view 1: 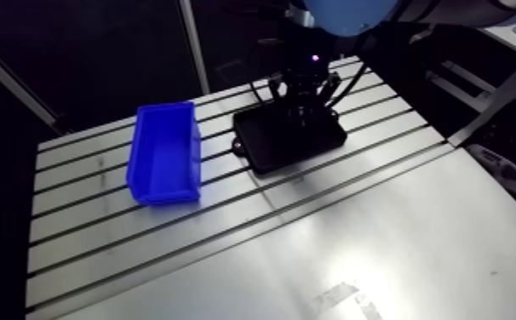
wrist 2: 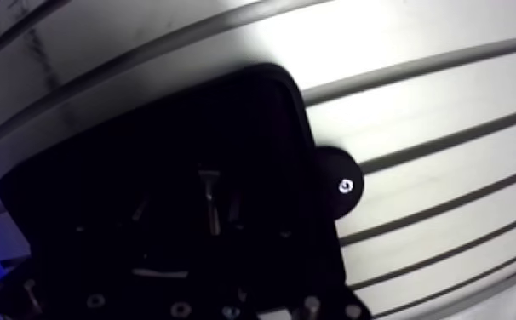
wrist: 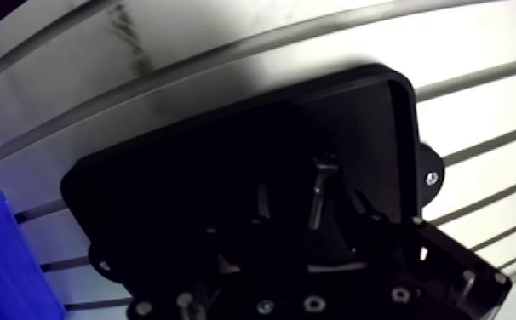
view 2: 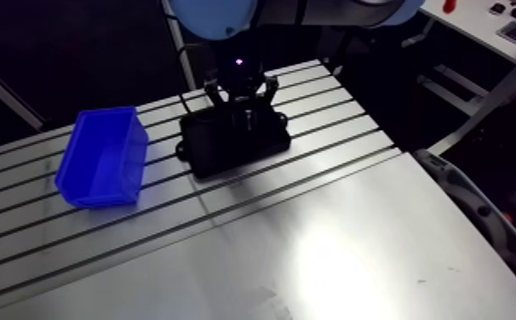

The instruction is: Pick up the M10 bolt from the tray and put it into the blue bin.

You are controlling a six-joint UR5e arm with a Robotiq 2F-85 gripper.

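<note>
lying in the tray [wrist: 185, 170], the bolt [wrist: 318, 194] sits at the hand [view 1: 301, 115].

Arm [view 1: 346, 13] overhead in a downward reach, wrist vertical, gripper [view 1: 304, 119] low and dark, nose down.

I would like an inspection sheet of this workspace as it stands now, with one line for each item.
Surface: slotted aluminium table, with glare on its smooth part.
Job's things: blue bin stands open side up, beside the black tray and apart from it; bolt shows inside the tray.
Clutter: nothing seen.
Grippers: gripper is low over the tray, above the bolt; whether it is open or shut cannot be told.
Cables: black cables loop beside the wrist and gripper.
Surroundings: metal frame posts and a workbench with things on it.
</note>
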